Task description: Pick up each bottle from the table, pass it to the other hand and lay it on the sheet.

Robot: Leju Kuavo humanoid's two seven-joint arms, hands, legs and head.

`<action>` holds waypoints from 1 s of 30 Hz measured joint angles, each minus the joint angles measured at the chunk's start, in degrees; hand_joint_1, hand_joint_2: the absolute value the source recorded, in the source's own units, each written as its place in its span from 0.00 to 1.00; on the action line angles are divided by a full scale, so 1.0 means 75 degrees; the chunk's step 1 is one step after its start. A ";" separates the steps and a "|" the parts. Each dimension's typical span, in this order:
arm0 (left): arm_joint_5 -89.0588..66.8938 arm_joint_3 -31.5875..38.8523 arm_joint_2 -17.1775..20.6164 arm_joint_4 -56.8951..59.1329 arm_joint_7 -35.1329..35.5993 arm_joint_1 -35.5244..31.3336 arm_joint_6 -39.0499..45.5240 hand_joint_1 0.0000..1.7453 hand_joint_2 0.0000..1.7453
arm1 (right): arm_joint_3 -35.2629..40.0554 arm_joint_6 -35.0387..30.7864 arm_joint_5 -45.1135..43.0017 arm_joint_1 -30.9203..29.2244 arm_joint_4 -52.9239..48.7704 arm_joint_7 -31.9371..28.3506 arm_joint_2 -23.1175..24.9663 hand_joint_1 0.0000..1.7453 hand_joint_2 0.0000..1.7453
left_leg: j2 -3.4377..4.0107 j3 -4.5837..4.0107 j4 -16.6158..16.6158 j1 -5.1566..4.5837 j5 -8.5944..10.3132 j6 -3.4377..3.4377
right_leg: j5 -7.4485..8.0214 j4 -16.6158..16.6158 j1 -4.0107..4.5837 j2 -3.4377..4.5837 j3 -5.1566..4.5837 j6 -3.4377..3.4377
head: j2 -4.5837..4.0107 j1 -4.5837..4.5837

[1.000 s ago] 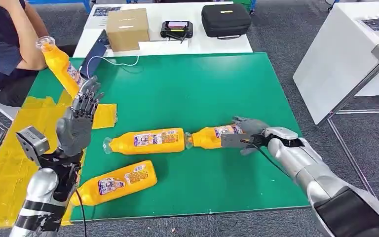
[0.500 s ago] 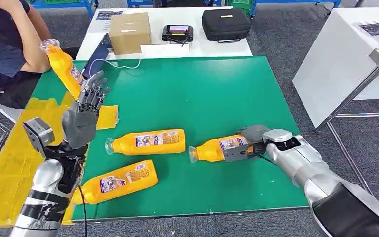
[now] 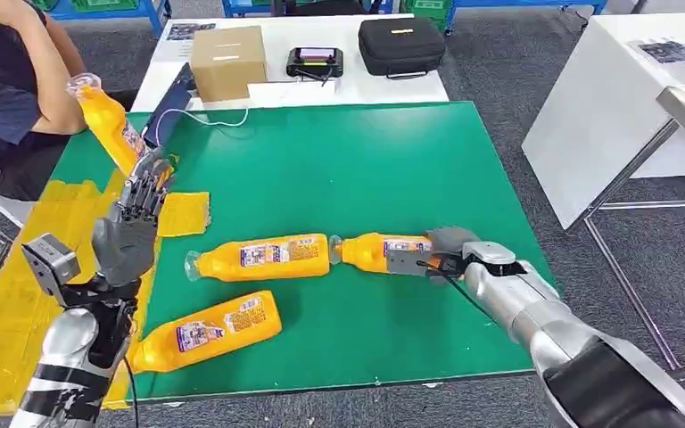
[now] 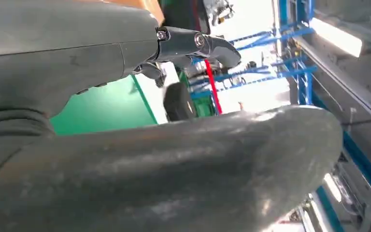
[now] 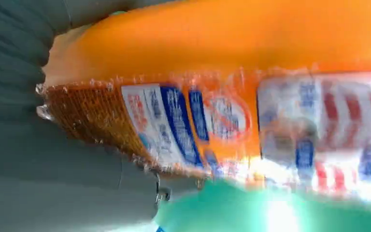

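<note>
Over the table's left edge my left hand (image 3: 127,234) is raised and empty, and an orange bottle (image 3: 107,121) stands behind it; a sliver of that orange bottle (image 4: 150,7) shows past the fingers in the left wrist view. My right hand (image 3: 435,253) grips the base of a second orange bottle (image 3: 372,251), which lies on the green mat (image 3: 339,160) and looms large as a labelled bottle (image 5: 232,96) in the right wrist view. Two more bottles lie on the mat, one in the middle (image 3: 263,256) and one near the front (image 3: 205,330). The yellow sheet (image 3: 13,303) covers the left side.
A seated person (image 3: 4,89) is at the far left, close to the standing bottle. Behind the mat stand a cardboard box (image 3: 228,55), a small device (image 3: 314,61) and a black case (image 3: 401,43). A white table (image 3: 615,98) stands to the right.
My right hand has slid its bottle left along the mat, so its neck now nearly meets the middle bottle's base. My left hand has sunk a little to the left.
</note>
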 measured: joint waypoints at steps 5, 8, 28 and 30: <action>0.0070 0.0829 0.0088 -0.0309 -0.0268 0.0651 -0.0522 0.00 0.00 | -0.0931 0.0064 -0.1813 -0.0003 -0.1142 -0.0554 0.0450 1.00 1.00 | 0.0042 -0.0071 0.0007 -0.0005 0.0016 -0.0015 | 0.0021 0.0026 0.0002 0.0028 -0.0114 -0.0014 | 0.0000 -0.0012; 0.0090 0.1239 0.0064 -0.0571 -0.0309 0.0995 -0.0845 0.00 0.00 | -0.1524 0.0389 -0.3431 0.0125 -0.2860 -0.0496 0.0244 1.00 1.00 | -0.0028 -0.0110 0.0013 -0.0002 0.0028 -0.0020 | 0.0011 0.0024 0.0007 -0.0043 -0.0175 -0.0018 | 0.0000 -0.0015; 0.0734 -0.0107 -0.0749 -0.1125 0.0367 0.0771 0.0344 0.00 1.00 | -0.2635 -0.0362 -0.3813 0.1613 -0.6307 -0.0761 -0.0358 1.00 1.00 | -0.0053 -0.0176 0.0009 -0.0015 0.0031 -0.0013 | 0.0014 0.0021 0.0006 -0.0073 -0.0184 -0.0017 | 0.0000 -0.0015; 0.0734 -0.0121 -0.0751 -0.1125 0.0367 0.0757 0.0344 0.00 1.00 | -0.2621 -0.0371 -0.3816 0.1613 -0.6307 -0.0761 -0.0323 1.00 1.00 | -0.0049 -0.0176 0.0009 -0.0016 0.0031 -0.0012 | 0.0014 0.0022 0.0004 -0.0069 -0.0186 -0.0017 | 0.0000 -0.0015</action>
